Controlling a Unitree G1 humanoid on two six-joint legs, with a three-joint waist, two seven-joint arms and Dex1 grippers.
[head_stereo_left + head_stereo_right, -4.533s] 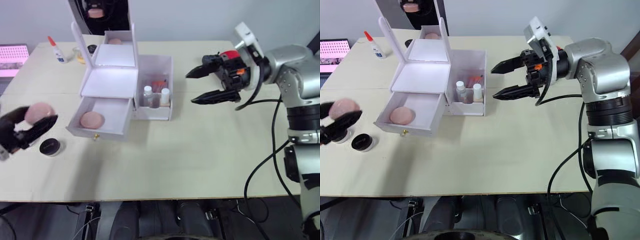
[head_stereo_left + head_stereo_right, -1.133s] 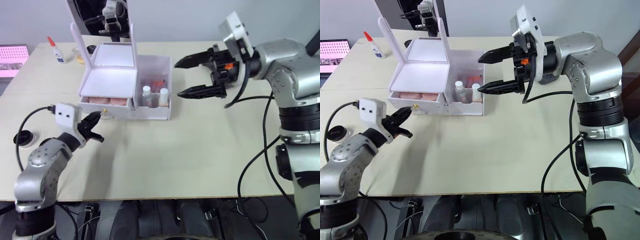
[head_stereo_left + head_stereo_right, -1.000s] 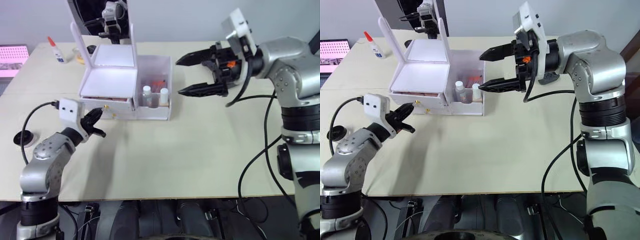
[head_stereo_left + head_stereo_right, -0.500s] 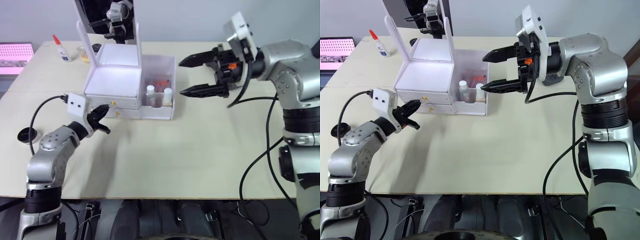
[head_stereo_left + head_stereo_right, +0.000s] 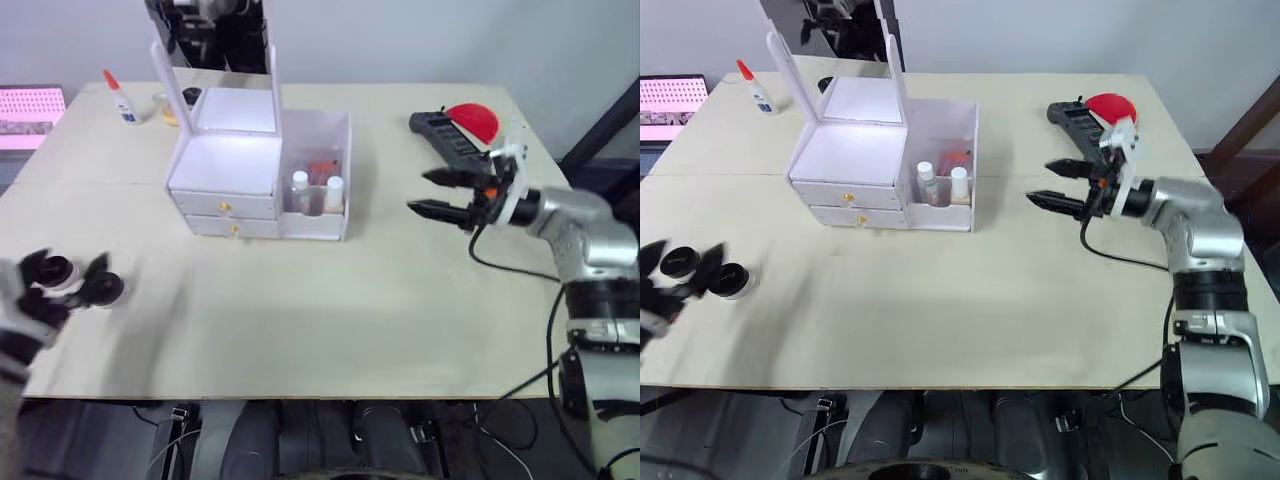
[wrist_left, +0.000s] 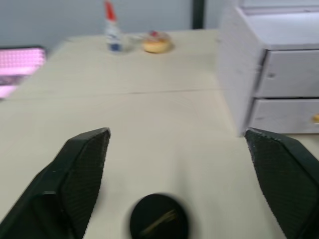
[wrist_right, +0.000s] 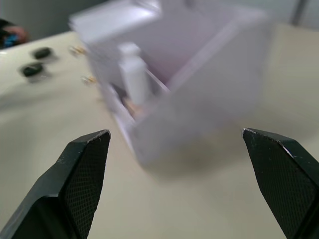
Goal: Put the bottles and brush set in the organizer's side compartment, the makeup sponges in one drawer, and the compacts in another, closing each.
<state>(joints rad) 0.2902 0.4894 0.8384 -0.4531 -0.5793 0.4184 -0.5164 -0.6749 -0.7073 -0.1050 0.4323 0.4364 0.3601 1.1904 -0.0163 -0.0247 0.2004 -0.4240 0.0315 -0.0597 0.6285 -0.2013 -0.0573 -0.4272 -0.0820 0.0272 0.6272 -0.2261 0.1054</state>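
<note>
The left gripper (image 5: 680, 268) hovered wide open over the near-left part of the table (image 5: 330, 300), its fingers straddling one of the two compacts (image 5: 731, 281), which lay side by side on the tabletop, well apart from the organizer (image 5: 255, 175). In the left wrist view one compact (image 6: 159, 223) sat between the spread fingers, not yet touched. These round black cases looked light and rigid, with smooth, probably slippery lids, so a pinch across the rim seemed the safest hold; squeezing on the lid might let one skid away. Farther right, the organizer stood with both gold-knobbed drawers (image 5: 226, 207) pushed in. Its side compartment (image 5: 318, 180) held the two white-capped bottles (image 5: 331, 192) upright, with something red behind them, perhaps the brush set. At the right, the right gripper (image 5: 447, 194) hung open and empty above the table, pointing toward the organizer but well clear of it. A drawer would have to be pulled out before the compacts could go in.
</note>
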